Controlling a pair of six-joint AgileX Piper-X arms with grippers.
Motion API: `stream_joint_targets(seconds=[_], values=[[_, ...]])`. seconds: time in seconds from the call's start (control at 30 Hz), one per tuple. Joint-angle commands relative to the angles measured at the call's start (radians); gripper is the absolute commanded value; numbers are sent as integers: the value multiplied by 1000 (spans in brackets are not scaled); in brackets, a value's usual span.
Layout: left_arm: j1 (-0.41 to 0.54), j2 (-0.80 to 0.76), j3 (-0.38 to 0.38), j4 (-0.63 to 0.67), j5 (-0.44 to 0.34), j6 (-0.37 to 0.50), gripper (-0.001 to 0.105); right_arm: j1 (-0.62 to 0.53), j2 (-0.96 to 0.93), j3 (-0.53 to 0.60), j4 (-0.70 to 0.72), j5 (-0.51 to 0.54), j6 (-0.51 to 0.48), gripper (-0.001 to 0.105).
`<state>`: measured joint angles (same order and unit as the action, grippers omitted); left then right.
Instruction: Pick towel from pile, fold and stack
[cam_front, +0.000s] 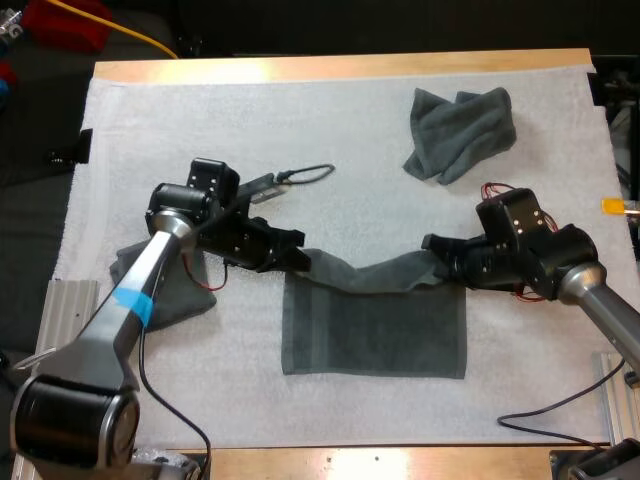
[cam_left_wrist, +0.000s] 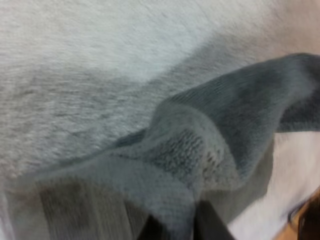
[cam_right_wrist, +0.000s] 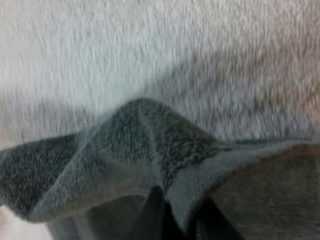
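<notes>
A dark grey-green towel (cam_front: 375, 335) lies spread on the white mat (cam_front: 300, 130) near the front middle, its far edge lifted off the mat. My left gripper (cam_front: 297, 256) is shut on the towel's far left corner (cam_left_wrist: 195, 150). My right gripper (cam_front: 436, 256) is shut on the far right corner (cam_right_wrist: 165, 145). The lifted edge sags between the two grippers. A crumpled towel (cam_front: 460, 132) lies at the far right of the mat. Another towel (cam_front: 178, 290) lies at the left, partly under my left arm.
A black cable loop (cam_front: 305, 174) sticks out in the air from my left wrist. The wooden table edge (cam_front: 340, 66) runs along the far side. Metal rails (cam_front: 70, 310) stand at the left and right front corners.
</notes>
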<state>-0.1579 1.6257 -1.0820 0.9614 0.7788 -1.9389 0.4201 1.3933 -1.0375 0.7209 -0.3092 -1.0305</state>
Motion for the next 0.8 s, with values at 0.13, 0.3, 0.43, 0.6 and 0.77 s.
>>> stream_joint_targets(seconds=[0.13, 0.3, 0.43, 0.6, 0.77], values=[[39, 49, -4, -46, 57, -17, 0, -13, 67, -3, -63, -84, 89, 1], [45, 111, -4, -57, 74, -26, 0, -13, 127, -3, -140, -95, 180, 1], [45, 152, -4, -78, 116, -41, 4, -13, 156, -3, -195, -97, 216, 1], [45, 191, -4, -122, 181, -97, 13, -23, 184, -3, -251, -97, 289, 1], [45, 210, -4, -165, 195, -144, 13, -54, 190, -1, -297, -99, 330, 1]])
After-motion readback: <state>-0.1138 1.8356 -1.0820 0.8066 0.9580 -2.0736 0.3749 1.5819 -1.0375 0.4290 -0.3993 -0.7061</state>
